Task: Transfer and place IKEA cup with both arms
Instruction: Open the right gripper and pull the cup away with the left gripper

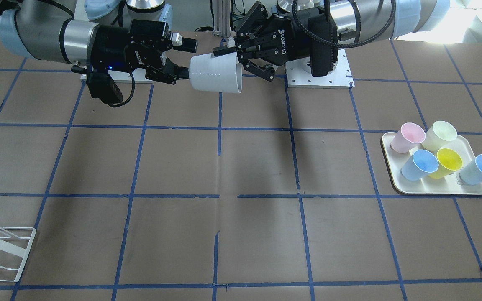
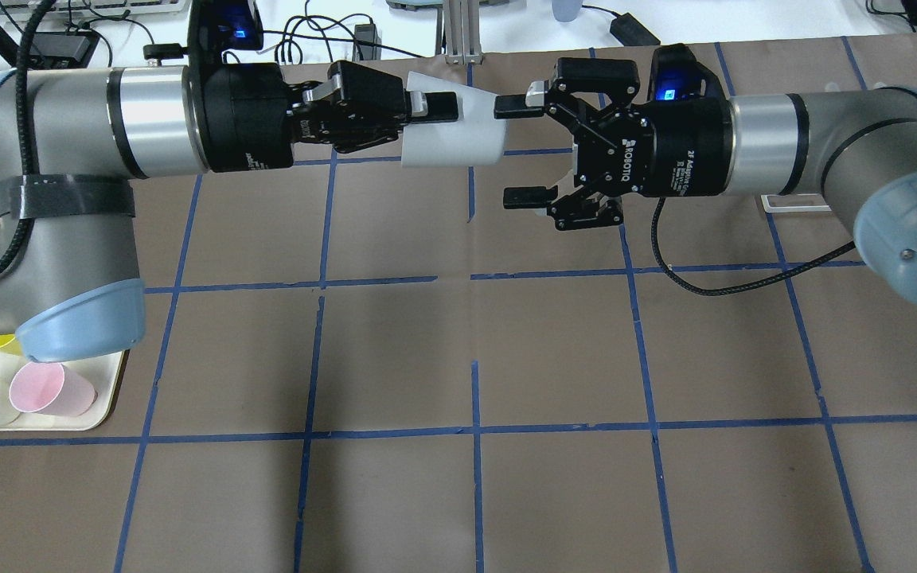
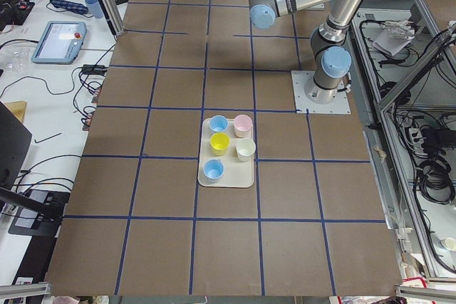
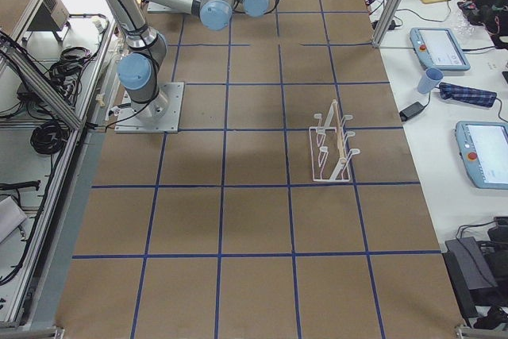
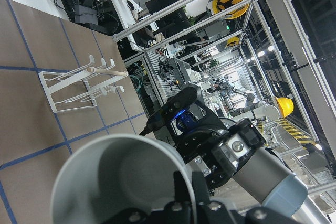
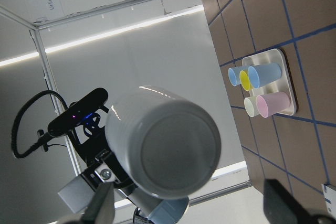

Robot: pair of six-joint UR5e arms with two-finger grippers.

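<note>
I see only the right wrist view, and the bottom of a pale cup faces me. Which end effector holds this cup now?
Observer: The left end effector, shut on the IKEA cup at its rim.
Operator: Is my right one closed on it?
Observer: No, the right end effector is open, fingers wide apart at the cup's base end.
Operator: Where is the rack?
Observer: The white wire rack stands on the table on the robot's right side.

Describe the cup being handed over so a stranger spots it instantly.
Find where the left gripper and right gripper meet above the table. The IKEA cup hangs sideways between them: grey-white and airborne, while the coloured cups sit on a tray.
</note>
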